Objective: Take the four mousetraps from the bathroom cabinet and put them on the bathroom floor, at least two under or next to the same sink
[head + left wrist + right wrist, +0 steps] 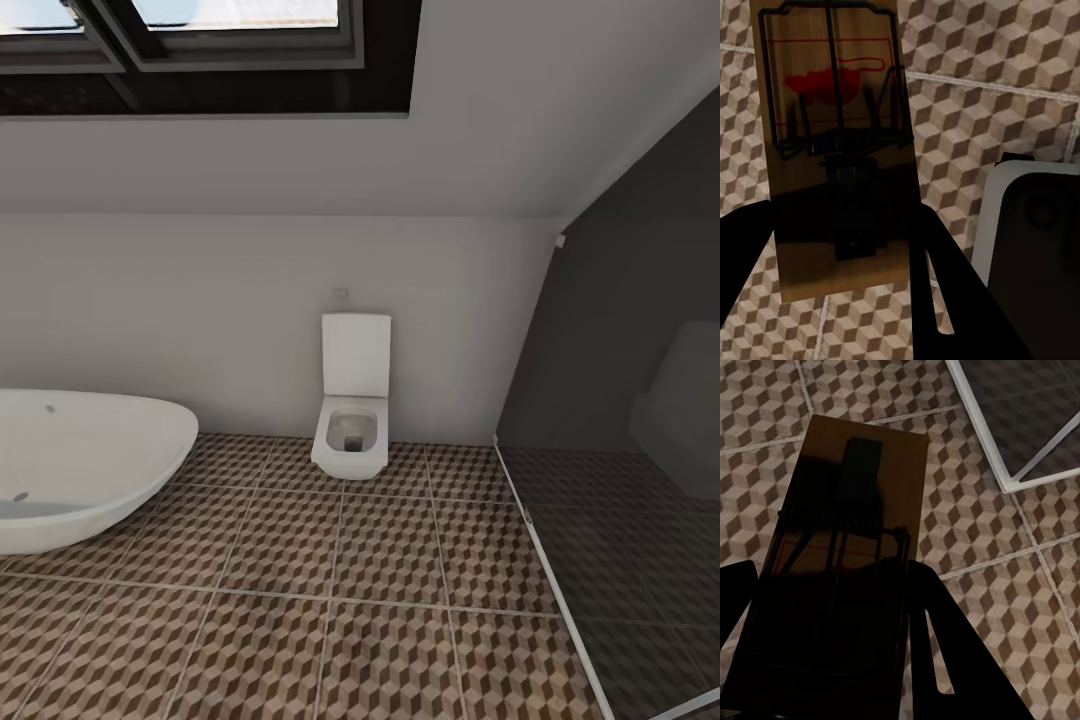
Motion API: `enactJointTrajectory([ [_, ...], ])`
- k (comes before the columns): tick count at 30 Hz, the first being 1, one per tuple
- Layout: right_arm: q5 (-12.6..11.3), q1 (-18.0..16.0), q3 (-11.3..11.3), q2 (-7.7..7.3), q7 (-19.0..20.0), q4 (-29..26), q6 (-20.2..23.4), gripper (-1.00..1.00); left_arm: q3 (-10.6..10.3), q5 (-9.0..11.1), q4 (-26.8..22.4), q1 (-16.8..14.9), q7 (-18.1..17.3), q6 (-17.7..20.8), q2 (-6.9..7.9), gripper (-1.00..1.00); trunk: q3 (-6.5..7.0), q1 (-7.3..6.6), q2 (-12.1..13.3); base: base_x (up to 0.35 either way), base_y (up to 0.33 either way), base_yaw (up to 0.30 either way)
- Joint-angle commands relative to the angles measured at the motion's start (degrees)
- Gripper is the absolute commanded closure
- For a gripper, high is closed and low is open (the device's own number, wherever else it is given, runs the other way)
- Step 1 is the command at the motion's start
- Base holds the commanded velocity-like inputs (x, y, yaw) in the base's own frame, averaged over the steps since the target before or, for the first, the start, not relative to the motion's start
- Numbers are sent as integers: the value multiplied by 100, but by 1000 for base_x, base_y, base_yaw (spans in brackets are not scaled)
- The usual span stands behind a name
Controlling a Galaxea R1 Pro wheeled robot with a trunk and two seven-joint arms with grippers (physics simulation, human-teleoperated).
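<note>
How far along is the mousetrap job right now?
Two traps are out of the cabinet: the left gripper holds one mousetrap, and the right gripper holds another mousetrap, both above the bathroom floor. No trap visibly lies on the tiles yet; placing them near the sink remains.

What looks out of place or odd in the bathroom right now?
Nothing in the room stands out: toilet and bathtub sit normally. Only oddity: a mousetrap held above the tiles in each gripper, the other one here.
</note>
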Motion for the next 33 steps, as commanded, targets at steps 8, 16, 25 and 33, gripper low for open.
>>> enactJointTrajectory([
  [8, -13, -3, 51, -1, -49, -1, -9, 100, -40, -10, 14, -7, 34, -18, -3, 100, -11, 3, -11, 0, 0, 0],
  [16, -14, -3, 52, -1, -49, -1, -9, 100, -40, -10, 14, -7, 34, -20, -3, 100, -11, 3, -11, 0, 0, 0],
  [25, -13, -3, 51, -1, -49, -1, -9, 100, -40, -11, 14, -7, 34, -20, -3, 100, -11, 3, -11, 0, 0, 0],
  [33, -13, -3, 51, -1, -49, -1, -9, 100, -40, -11, 14, -7, 34, -19, -3, 100, -11, 3, -11, 0, 0, 0],
])
